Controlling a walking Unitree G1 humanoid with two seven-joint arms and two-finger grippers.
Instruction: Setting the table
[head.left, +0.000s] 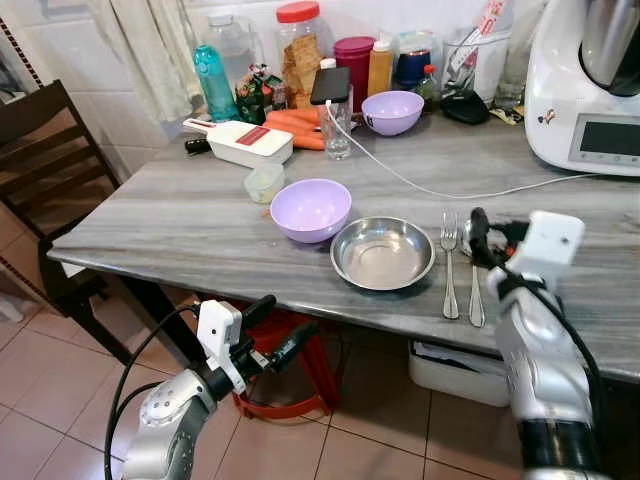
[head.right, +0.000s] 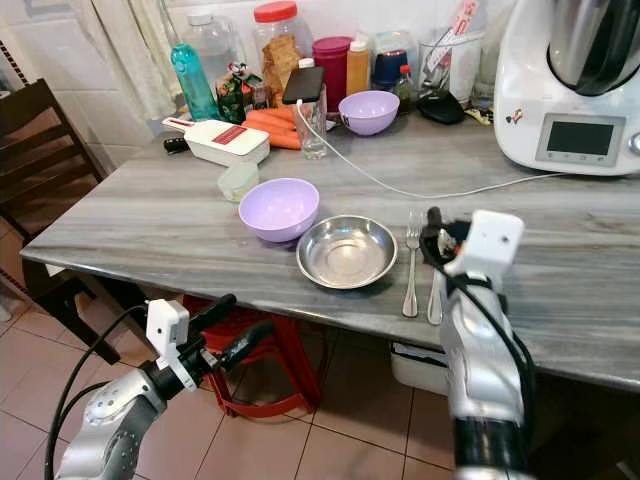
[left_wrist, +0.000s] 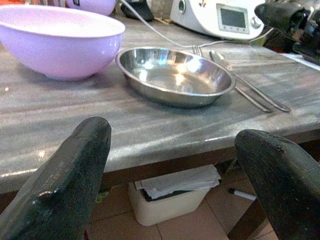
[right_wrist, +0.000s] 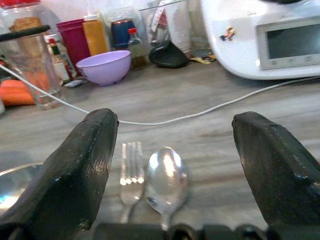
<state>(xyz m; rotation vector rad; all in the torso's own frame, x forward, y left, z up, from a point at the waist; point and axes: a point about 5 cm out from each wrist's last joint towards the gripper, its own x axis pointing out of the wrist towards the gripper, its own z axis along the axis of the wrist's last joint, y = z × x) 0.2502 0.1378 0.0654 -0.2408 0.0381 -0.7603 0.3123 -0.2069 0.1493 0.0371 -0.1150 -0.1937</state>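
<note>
A shallow steel bowl (head.left: 382, 252) sits near the front edge of the grey table (head.left: 180, 225). A purple bowl (head.left: 311, 209) touches its left side. To its right a fork (head.left: 450, 262) and a spoon (head.left: 473, 270) lie side by side. My right gripper (head.left: 497, 240) hovers open well above the table, and the right wrist view shows both lying between its fingers (right_wrist: 85, 160). My left gripper (head.left: 280, 325) is open and empty just in front of the table's front edge, a little above the table top and roughly level.
At the back stand a second purple bowl (head.left: 392, 111), a glass with a phone (head.left: 335, 125), bottles, carrots (head.left: 295, 125) and a white slicer box (head.left: 240, 142). A white cable (head.left: 430, 185) runs across the table. A kitchen machine (head.left: 590, 90) is at the right, a chair (head.left: 40, 150) at the left, and a red stool (head.left: 290, 370) underneath.
</note>
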